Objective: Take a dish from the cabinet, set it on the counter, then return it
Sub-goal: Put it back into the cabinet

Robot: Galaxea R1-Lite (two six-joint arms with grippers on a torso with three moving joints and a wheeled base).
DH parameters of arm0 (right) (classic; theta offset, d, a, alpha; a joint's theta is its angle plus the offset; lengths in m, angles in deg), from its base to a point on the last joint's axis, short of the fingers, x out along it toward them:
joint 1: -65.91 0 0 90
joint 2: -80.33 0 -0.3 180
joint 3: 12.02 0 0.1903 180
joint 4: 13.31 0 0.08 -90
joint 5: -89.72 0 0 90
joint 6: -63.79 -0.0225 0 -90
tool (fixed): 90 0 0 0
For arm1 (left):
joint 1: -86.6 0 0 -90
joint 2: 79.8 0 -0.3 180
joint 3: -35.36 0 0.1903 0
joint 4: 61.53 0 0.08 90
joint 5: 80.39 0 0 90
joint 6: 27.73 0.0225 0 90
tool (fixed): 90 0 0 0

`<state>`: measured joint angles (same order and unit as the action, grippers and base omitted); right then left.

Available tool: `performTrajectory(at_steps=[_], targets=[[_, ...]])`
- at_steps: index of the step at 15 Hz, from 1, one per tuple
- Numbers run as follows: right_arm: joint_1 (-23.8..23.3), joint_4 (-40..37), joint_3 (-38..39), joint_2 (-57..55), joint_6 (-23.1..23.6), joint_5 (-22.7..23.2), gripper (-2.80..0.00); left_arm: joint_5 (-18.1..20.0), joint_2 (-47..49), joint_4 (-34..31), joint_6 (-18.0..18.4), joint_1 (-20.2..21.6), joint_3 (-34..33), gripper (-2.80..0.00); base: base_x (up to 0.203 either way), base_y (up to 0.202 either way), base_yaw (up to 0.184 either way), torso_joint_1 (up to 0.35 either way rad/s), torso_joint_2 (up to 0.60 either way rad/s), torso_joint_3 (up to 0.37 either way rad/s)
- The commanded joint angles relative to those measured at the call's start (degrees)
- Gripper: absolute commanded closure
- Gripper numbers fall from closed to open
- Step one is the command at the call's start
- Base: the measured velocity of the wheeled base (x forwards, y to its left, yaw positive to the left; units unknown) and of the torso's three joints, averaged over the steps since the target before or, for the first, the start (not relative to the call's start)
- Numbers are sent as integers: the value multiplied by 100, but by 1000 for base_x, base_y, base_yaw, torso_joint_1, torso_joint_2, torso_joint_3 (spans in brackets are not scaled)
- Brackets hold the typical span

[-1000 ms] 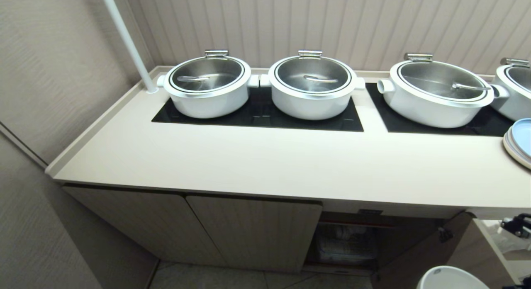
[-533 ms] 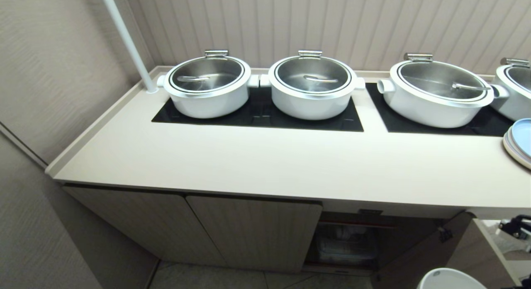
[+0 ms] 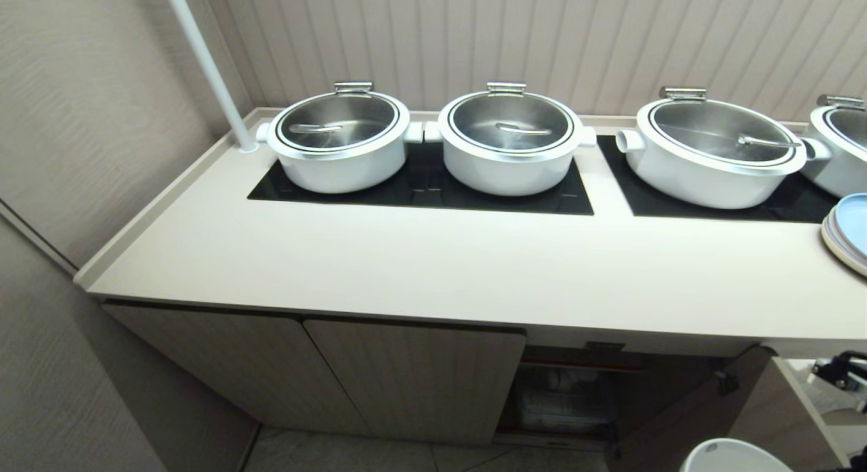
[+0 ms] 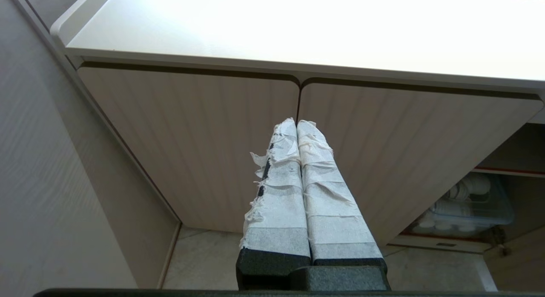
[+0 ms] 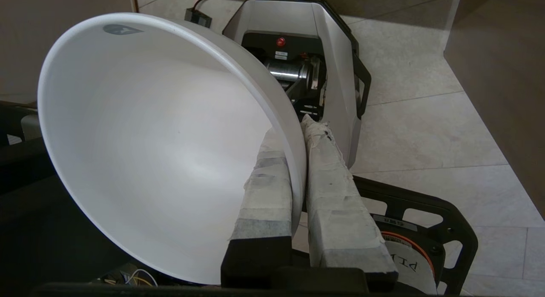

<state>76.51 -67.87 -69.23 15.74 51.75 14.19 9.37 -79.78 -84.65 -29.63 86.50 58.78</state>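
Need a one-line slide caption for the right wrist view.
Right gripper pinches the white bowl's rim, one finger inside, one outside, above the tiled floor.

The cream bench point(image 3: 420, 262) runs across the view with two black glass panels point(image 3: 433, 187) set into it. Four white lidded pots point(image 3: 508, 143) stand on the panels in a row along the back. A stack of pale blue plates point(image 3: 850, 231) sits at the bench's right edge. Below, the cabinet point(image 3: 379, 377) has its right door point(image 3: 691, 418) swung open, showing a red-edged shelf point(image 3: 582, 365). A white bowl point(image 3: 735, 456) shows at the bottom right corner.
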Motion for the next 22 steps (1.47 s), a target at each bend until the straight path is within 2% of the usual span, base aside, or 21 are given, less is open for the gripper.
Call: performTrajectory(at_steps=[1,9,22], targets=[[3,-27,18,-9,-8,12,0,-11,-2,2,-3,1,-5,0,0,0,0,0,0,0],[38,-18,44,-9,-39,12,0,-11,-2,2,-3,1,4,0,0,0,0,-7,6,9],[126,-9,27,-18,-132,3,0,-2,-2,2,-3,1,-5,0,0,0,0,-50,114,59]])
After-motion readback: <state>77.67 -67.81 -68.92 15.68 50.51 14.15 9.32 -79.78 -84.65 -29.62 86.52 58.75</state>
